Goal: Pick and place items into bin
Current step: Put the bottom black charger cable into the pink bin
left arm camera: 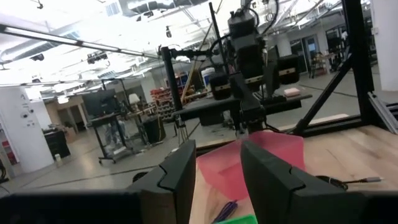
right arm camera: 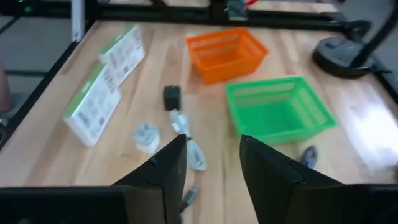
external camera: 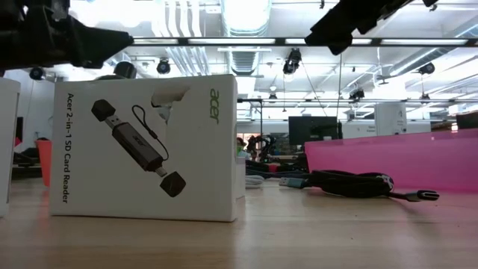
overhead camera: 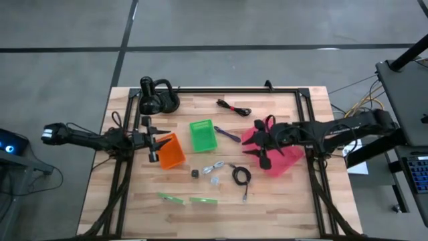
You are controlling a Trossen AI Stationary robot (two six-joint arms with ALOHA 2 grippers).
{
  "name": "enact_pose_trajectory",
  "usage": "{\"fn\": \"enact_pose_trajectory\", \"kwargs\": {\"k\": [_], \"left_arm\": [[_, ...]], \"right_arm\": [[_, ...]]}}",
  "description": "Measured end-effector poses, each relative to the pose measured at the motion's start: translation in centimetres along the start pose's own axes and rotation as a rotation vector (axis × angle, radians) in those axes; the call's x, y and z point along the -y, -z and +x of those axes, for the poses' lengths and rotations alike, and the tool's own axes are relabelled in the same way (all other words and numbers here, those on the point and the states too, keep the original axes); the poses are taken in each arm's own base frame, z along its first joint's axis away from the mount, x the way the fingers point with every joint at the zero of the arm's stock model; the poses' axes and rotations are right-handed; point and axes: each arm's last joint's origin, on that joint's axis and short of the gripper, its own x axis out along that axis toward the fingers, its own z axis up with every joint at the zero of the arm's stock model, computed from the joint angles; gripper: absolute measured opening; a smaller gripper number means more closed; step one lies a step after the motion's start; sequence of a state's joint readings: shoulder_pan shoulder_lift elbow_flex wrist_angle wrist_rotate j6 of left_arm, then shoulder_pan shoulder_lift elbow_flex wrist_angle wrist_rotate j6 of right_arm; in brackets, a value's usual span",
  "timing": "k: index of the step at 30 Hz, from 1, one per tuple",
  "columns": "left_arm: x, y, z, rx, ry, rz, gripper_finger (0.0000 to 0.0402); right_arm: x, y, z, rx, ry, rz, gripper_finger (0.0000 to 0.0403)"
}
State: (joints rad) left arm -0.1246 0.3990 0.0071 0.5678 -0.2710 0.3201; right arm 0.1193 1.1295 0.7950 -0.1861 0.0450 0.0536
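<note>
3 bins on surface (overhead camera: 134, 207): orange bin (overhead camera: 171, 151), green bin (overhead camera: 203, 134), pink bin (overhead camera: 277, 155). Left claw (overhead camera: 154, 142) over orange bin, right claw (overhead camera: 257, 147) over pink bin, both apart, nothing held. Loose cable (overhead camera: 241, 177), black cube (overhead camera: 194, 173), purple strap (overhead camera: 227, 134) between green and pink bins.

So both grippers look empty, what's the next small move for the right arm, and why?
Probably lower the right gripper toward the black cable just ahead of its open, empty fingers. That cable lies loose on the table between the green bin and the pink bin. The left gripper waits by the orange bin.
</note>
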Motion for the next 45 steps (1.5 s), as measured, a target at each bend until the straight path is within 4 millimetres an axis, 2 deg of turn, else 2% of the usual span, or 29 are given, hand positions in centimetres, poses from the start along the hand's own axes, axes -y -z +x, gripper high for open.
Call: {"fn": "enact_pose_trajectory", "kwargs": {"k": [10,24,35,40,45], "left_arm": [[0.1,0.1,0.1,-0.010,0.003,0.004,0.0113],[0.1,0.1,0.0,-0.008,0.002,0.004,0.0113],[0.1,0.2,0.1,-0.010,0.002,0.004,0.0113],[0.1,0.2,0.0,-0.009,0.002,0.005,0.0113],[0.1,0.2,0.1,-0.012,0.003,0.006,0.0113]], "right_arm": [[-2.1,0.1,2.5,-0.127,-0.050,-0.050,0.0136],[-2.8,-1.1,6.1,-0.398,-0.021,-0.031,0.0146],[-3.0,0.2,9.4,-0.670,0.018,-0.021,0.0146],[-3.1,1.0,10.6,-0.739,0.026,-0.027,0.0142],[-3.1,1.4,10.9,-0.760,0.028,-0.029,0.0139]]}}
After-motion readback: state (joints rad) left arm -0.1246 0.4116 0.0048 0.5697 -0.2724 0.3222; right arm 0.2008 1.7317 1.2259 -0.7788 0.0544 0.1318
